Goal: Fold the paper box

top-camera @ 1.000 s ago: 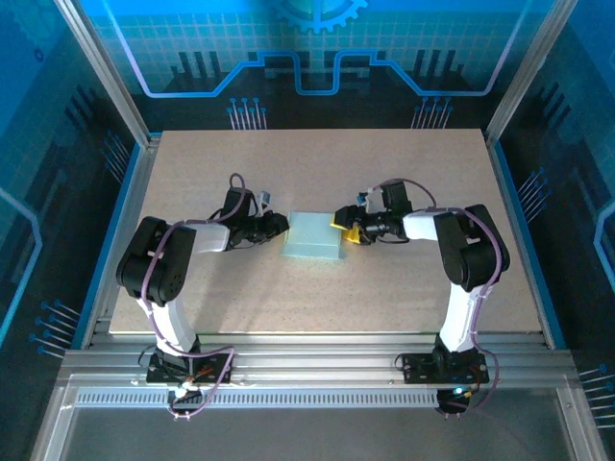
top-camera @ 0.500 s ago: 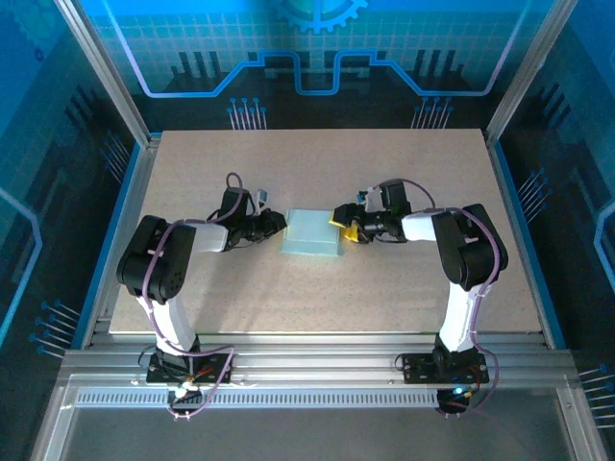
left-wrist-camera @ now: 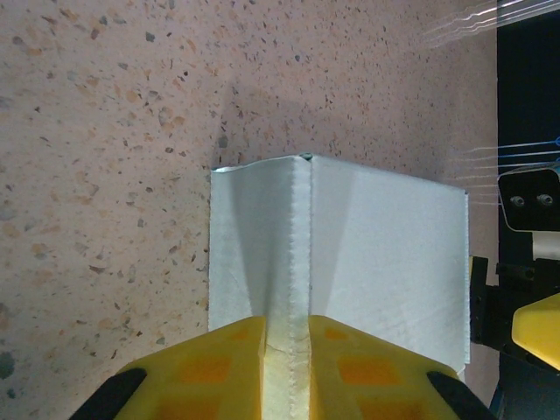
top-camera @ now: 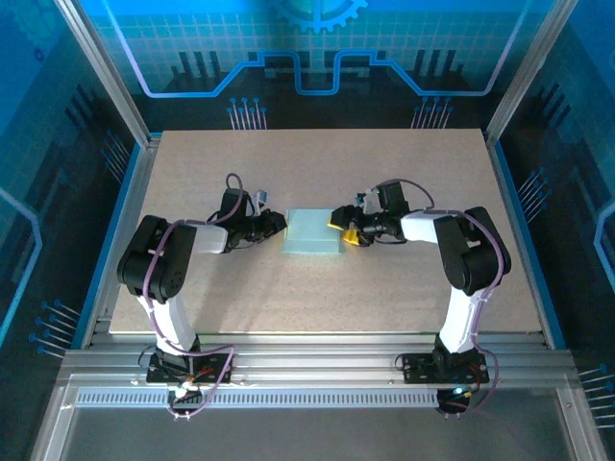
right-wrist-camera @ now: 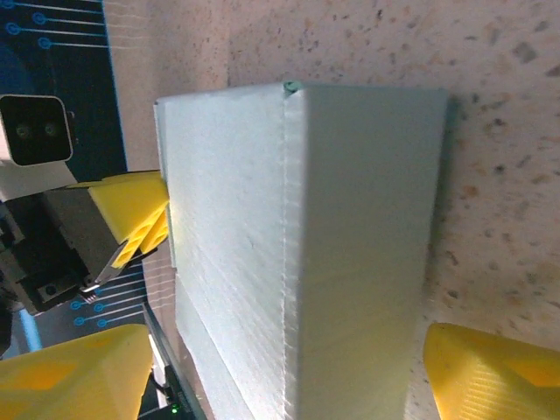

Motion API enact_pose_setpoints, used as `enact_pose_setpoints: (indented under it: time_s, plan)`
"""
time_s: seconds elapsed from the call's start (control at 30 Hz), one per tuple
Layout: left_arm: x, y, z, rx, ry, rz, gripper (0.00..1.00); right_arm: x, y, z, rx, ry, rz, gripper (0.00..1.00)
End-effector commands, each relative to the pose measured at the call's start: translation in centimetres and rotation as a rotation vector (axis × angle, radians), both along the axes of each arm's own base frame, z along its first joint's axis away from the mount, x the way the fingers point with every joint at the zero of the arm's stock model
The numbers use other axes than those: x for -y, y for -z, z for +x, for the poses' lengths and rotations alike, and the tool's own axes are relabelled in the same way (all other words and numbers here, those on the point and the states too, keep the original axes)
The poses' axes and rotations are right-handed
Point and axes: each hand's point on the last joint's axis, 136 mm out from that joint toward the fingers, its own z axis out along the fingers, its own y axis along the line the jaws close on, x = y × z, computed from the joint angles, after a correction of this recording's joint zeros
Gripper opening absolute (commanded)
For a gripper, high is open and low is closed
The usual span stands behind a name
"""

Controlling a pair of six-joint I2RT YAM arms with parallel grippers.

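Top external view, Mia: biggest first, a speckled beige tabletop [top-camera: 404, 288]. Near its middle, between the two arms, lies the pale mint paper box [top-camera: 314, 232] of thin card, rectangular and with some height to it.

Agreed, Tom. The left gripper [top-camera: 278, 224] meets its left edge and the right gripper [top-camera: 343, 229] its right edge.

And the claws?

Left wrist camera shows the left one narrow, its yellow pads [left-wrist-camera: 210, 367] pinched on a raised crease [left-wrist-camera: 300, 236] that runs across the box. Right wrist camera shows the right one wide, with a yellow finger on either side of the box's end. Whether either finger touches the card I can't quite tell.

How will it handle?

Light and thin, I'd judge, stiff only along the folds. It should kink under a hard squeeze, and it could slide on that smooth top if pushed from one side alone.

So where to hold?

On creases and edges, as the left does now, never mid-panel. The right could brace the opposite wall while a flap is turned.
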Motion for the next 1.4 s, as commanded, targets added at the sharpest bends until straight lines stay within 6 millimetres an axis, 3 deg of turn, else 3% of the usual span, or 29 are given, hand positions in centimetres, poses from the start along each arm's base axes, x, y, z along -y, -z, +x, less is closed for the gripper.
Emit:
enact_pose_setpoints:
  time_s: [0.0,0.47,0.63,0.8,1.1,1.13,1.37]
  plan:
    - [-1.4,4.6,-2.9,-0.180,-0.026,0.044,0.18,-1.3,-0.4,-0.5,0.010,-0.044,0.066,0.80]
    - [-1.4,4.8,-2.9,-0.183,-0.027,0.046,0.18,-2.1,-3.7,0.4,0.127,-0.076,0.190,0.70]
    - [-1.6,5.1,-2.9,-0.188,-0.029,0.044,0.17,-0.9,-1.9,0.4,0.076,-0.021,0.122,0.90]
    - [-1.9,5.4,-3.1,-0.195,-0.035,0.041,0.17,0.9,0.3,0.2,0.001,0.077,0.088,0.91]
    - [-2.4,5.7,-3.1,-0.202,-0.046,0.029,0.16,-0.4,0.8,-1.1,-0.061,0.013,0.124,0.83]
    - [-2.4,5.8,-3.2,-0.204,-0.046,0.029,0.16,-0.8,-0.1,-0.3,-0.033,0.004,0.132,0.83]
    - [-2.6,5.9,-3.2,-0.203,-0.047,0.027,0.17,-2.7,-1.5,0.2,0.005,-0.051,0.162,0.77]
